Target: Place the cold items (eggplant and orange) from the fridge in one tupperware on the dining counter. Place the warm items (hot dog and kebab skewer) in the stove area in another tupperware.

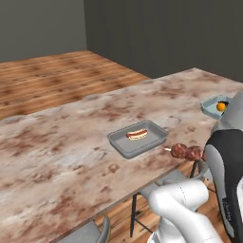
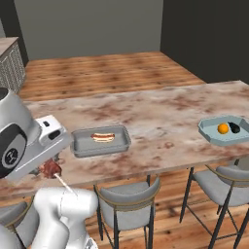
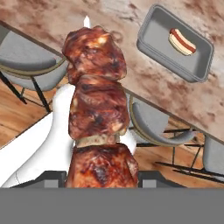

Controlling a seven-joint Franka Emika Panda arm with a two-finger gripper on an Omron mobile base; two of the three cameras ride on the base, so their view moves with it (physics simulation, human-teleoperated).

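Observation:
My gripper (image 3: 103,178) is shut on the kebab skewer (image 3: 98,118), whose dark red-brown meat chunks stand up between the fingers. The skewer (image 1: 187,152) hangs just off the front edge of the dining counter (image 1: 71,142), to the near right of the grey tupperware (image 1: 124,146). The hot dog (image 1: 137,134) lies in that tray (image 2: 78,146). Far right on the counter, a pale blue tupperware (image 2: 209,130) holds the orange (image 2: 222,128) and the dark eggplant (image 2: 235,128). The fridge and stove are out of view.
Grey stools stand tucked under the counter's near edge (image 2: 129,194) (image 2: 219,185), below the skewer. Bare marble lies left of and behind the grey tray. Wooden floor and dark walls are beyond the counter.

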